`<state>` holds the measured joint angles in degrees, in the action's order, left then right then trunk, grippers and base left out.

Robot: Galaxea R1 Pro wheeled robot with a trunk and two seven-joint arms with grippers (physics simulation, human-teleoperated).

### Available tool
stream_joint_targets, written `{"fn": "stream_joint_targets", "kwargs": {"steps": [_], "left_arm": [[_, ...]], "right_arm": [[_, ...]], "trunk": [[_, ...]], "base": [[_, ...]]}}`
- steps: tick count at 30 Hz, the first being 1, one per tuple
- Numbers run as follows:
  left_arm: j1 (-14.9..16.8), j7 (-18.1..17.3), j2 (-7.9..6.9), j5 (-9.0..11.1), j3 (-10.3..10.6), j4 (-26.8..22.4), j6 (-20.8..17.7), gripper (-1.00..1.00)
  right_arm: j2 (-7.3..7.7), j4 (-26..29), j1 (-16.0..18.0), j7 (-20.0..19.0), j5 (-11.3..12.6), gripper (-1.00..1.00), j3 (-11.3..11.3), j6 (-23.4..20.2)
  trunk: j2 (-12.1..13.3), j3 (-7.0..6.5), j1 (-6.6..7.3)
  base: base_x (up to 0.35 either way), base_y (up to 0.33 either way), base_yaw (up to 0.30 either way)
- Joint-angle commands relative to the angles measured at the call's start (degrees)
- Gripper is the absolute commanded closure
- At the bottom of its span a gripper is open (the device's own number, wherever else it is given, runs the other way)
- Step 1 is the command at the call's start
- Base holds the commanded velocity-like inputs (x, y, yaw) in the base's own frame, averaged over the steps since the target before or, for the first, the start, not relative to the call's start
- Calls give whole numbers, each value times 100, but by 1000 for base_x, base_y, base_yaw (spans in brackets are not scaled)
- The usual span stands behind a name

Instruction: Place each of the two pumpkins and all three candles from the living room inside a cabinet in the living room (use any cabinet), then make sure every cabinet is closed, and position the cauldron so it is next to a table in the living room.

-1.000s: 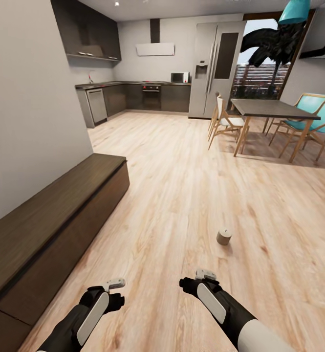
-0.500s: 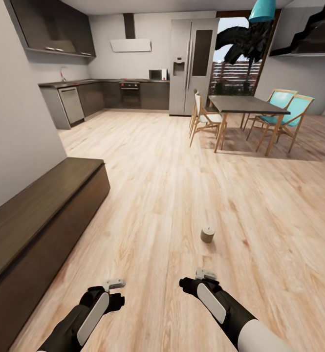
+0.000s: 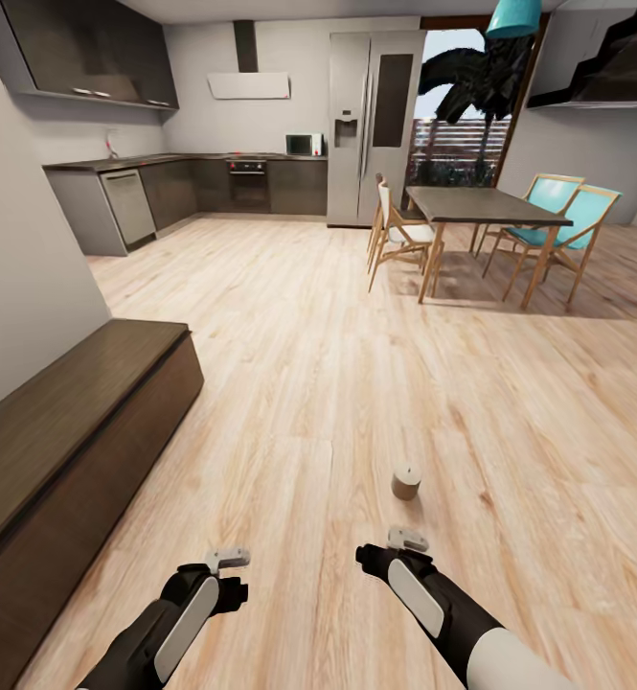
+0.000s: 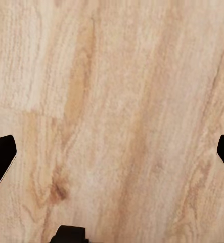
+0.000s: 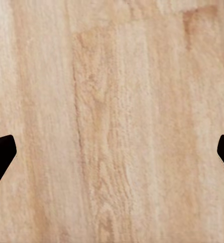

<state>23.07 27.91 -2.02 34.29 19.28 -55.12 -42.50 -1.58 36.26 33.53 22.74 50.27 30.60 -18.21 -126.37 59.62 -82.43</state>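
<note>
Looking down from the head view, a small candle (image 3: 406, 482) stands upright on the wooden floor (image 3: 337, 383), just ahead of the right pincer (image 3: 395, 544) and well apart from the long dark cabinet (image 3: 69, 441) along the left wall, whose fronts are closed. The left pincer (image 3: 228, 565) hangs low over bare boards. Through the left wrist view, dark fingertips (image 4: 1, 157) sit spread wide at the edges over floor. Through the right wrist view, its fingertips (image 5: 0, 154) likewise stand wide apart, holding nothing.

pale grained floor (image 3: 337, 383), dark brown cabinet (image 3: 59, 431), turquoise chairs (image 3: 557, 216)
</note>
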Motion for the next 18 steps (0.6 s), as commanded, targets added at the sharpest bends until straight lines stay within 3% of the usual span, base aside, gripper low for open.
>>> {"fn": "stream_joint_targets", "kwargs": {"steps": [1, 12, 18], "left_arm": [[4, 57, -8, 60, 23, -7, -5, -100], [4, 63, -5, 60, 26, -7, -4, -100], [5, 66, -6, 60, 25, -7, -4, -100]], "right_arm": [[5, 7, 5, 46, 34, -100, 25, -8], [4, 4, 5, 46, 37, -100, 25, -1], [0, 4, 5, 50, 50, -100, 25, -10]], "trunk": [[-2, 5, -2], [-2, 5, -2], [-2, 5, -2]], "base": [[305, -1, 0], [305, -3, 0], [305, -97, 0]]}}
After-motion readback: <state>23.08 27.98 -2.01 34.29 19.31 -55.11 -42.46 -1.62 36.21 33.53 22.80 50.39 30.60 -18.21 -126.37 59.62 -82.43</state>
